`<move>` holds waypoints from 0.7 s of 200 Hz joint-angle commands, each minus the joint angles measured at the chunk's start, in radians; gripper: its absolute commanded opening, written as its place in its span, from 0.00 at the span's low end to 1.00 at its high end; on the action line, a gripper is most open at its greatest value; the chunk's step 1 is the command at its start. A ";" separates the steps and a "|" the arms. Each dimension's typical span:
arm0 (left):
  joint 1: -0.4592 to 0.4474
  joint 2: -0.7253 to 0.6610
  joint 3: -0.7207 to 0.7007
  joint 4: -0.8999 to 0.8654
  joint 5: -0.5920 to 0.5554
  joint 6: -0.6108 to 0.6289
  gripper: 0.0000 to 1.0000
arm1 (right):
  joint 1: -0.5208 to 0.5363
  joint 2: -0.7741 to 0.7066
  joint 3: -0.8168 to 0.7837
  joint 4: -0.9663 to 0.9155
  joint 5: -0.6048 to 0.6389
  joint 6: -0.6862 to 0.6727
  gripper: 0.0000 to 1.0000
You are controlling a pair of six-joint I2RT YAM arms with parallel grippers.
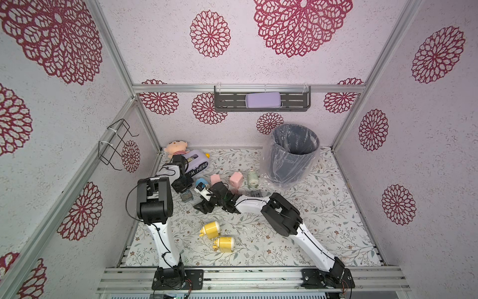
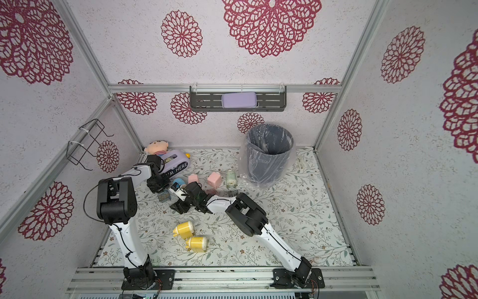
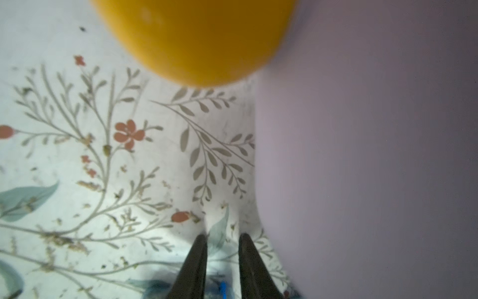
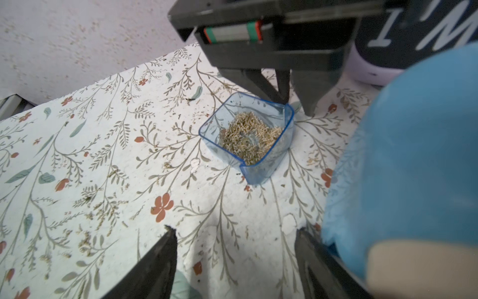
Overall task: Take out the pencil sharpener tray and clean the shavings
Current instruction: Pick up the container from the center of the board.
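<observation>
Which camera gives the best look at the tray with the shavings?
The right wrist view: the tray sits mid-frame, sharp and close, with the shavings piled inside it. In both top views the tray is tiny and its contents unreadable. The left wrist view shows at most a blue sliver, perhaps its wall.

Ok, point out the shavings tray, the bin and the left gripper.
shavings tray (image 4: 258,173): right wrist view, near wall.
bin (image 1: 291,165): a top view, outer wall.
left gripper (image 3: 223,235): left wrist view, between fingertips.

Left gripper (image 3: 222,236) straddling a blue edge — perhaps the tray (image 3: 223,287), littered floral mat (image 3: 103,160), orange blob (image 3: 196,38), lilac blur (image 3: 362,155)
</observation>
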 commanded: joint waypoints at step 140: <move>-0.076 -0.260 -0.255 0.040 0.114 0.003 0.33 | 0.017 -0.038 0.006 -0.172 -0.121 -0.216 0.81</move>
